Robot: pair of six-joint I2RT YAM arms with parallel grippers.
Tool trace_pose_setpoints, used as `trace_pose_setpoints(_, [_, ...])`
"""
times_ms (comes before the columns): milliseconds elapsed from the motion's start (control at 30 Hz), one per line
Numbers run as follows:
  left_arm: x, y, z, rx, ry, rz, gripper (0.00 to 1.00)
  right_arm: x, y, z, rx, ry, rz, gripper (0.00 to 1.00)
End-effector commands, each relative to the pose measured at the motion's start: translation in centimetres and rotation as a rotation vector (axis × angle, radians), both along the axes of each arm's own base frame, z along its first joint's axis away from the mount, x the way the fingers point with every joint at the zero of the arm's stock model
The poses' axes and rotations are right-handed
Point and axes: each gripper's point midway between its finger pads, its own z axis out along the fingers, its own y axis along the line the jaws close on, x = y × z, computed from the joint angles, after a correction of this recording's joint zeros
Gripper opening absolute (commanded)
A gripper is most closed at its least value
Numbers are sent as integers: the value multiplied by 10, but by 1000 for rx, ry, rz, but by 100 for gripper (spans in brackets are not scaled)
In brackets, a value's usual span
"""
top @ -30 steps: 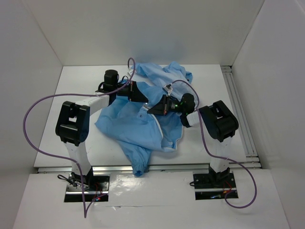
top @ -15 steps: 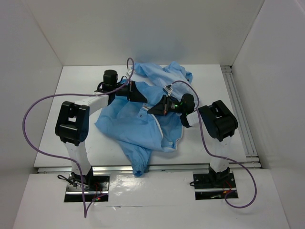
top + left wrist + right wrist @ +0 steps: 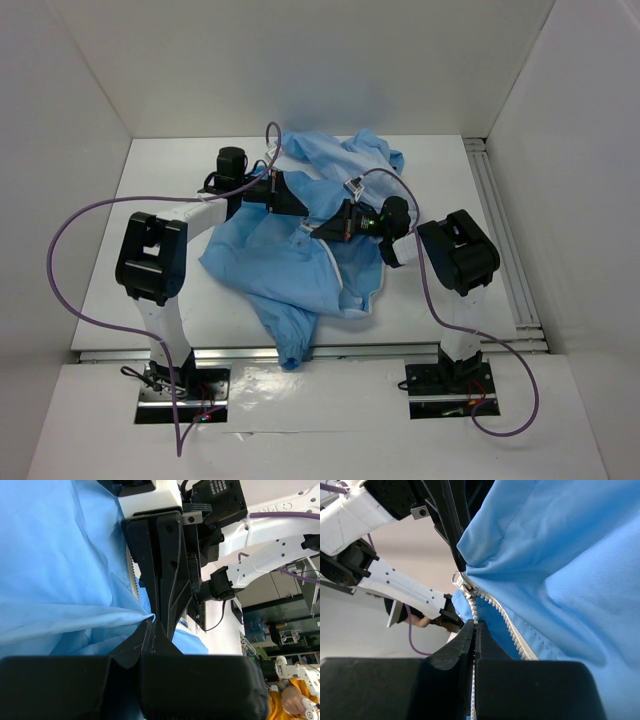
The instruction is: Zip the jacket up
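- Two black-and-white robot arms stand at the near edge of a white surface (image 3: 150,180), which is closed in by plain white walls (image 3: 300,70).
- Far left, a purple cable (image 3: 57,240) swings out in a wide loop beside the left arm (image 3: 152,258). That arm reaches forward and then bends inward toward the middle.
- The left fingers (image 3: 298,206) are pressed flat together with no gap between them. The left wrist view shows a fold of blue cloth drawn to a point at their tips and pinched there.
- The jacket (image 3: 290,265) lies crumpled in the middle of the surface, between the two arms. It is thin, light sky-blue fabric. One bunched part spreads toward the far wall, and a narrow part that looks like a sleeve trails over the near edge.
- The right wrist view shows the white zipper (image 3: 507,625) up close. Its teeth run along the blue edge and go down between that arm's fingertips. A small metal slider (image 3: 462,584) sits at the upper end of the teeth, just above the tips.
- The right fingers (image 3: 325,232) are clamped shut on that zipper edge. They point leftward and almost meet the left fingers tip to tip above the cloth.
- The right arm (image 3: 458,255) is folded at its elbow, just beside the right side of the jacket.
- Far right, a metal rail (image 3: 500,230) runs along the edge of the surface.
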Motion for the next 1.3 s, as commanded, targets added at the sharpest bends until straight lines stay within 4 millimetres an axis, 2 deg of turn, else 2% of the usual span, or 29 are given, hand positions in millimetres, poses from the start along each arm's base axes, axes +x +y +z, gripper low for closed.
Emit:
trace_pose_setpoints(0, [11,12,35,-31,-137,10,0,-12,-11,36,95,-380,16,0])
trace_pose_setpoints(200, [13,12,44,-41,-154,22,0,-6,-10,26,41,-368,7,0])
trace_pose_setpoints(267, [13,12,45,-43,-149,23,0,-4,-9,17,6,-327,7,0])
trace_pose_setpoints(300, [11,12,49,-45,-160,23,0,0,-9,11,-13,-341,-8,0])
trace_pose_setpoints(367, [11,12,48,-43,-146,23,0,8,-9,10,-53,-318,-33,0])
trace_pose_setpoints(467, [10,13,48,-35,-150,30,0,15,-4,-1,-142,-353,-60,0])
trace_pose_setpoints(533, [9,13,47,-33,-140,30,0,19,-6,-10,-197,-318,-83,0])
trace_pose_setpoints(667, [9,13,47,-33,-139,30,0,19,-3,-7,-209,-340,-81,0])
trace_pose_setpoints(867, [9,14,46,-21,-146,35,0,18,-5,-19,-232,-309,-84,0])
trace_pose_setpoints(1000, [7,14,44,-16,-136,34,0,25,-7,-27,-273,-302,-108,0])
trace_pose_setpoints(1267, [8,15,41,-3,-130,54,0,37,-15,-29,-369,-314,-185,0])
